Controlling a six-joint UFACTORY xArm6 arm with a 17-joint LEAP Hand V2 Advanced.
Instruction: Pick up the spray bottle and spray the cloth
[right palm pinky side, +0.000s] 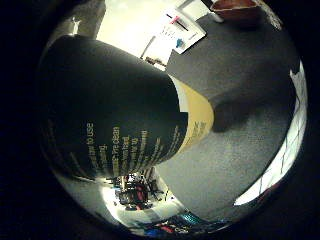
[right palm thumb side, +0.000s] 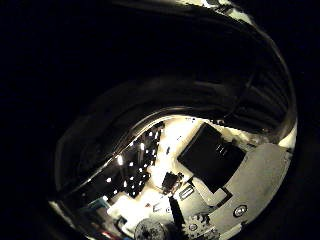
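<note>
The spray bottle (right palm pinky side: 115, 110) has a dark body with pale print and a yellow band near its base. It fills much of the little finger side view, pressed close to my palm. Its base end hangs by the grey mat (right palm pinky side: 240, 165) and throws a shadow on it; whether it touches the mat I cannot tell. In the thumb side view the dark bottle (right palm thumb side: 150, 75) blocks most of the picture. White, black and geared parts of my hand (right palm thumb side: 235, 195) curl in beside it. A white sheet with a thin grid (right palm pinky side: 296, 120) lies at the mat's edge; it may be the cloth.
A reddish-brown tray (right palm pinky side: 235, 9) stands at the mat's far edge. A white printed sheet (right palm pinky side: 177, 32) lies beside the mat. Room furniture and ceiling lights (right palm thumb side: 135, 170) show past the bottle.
</note>
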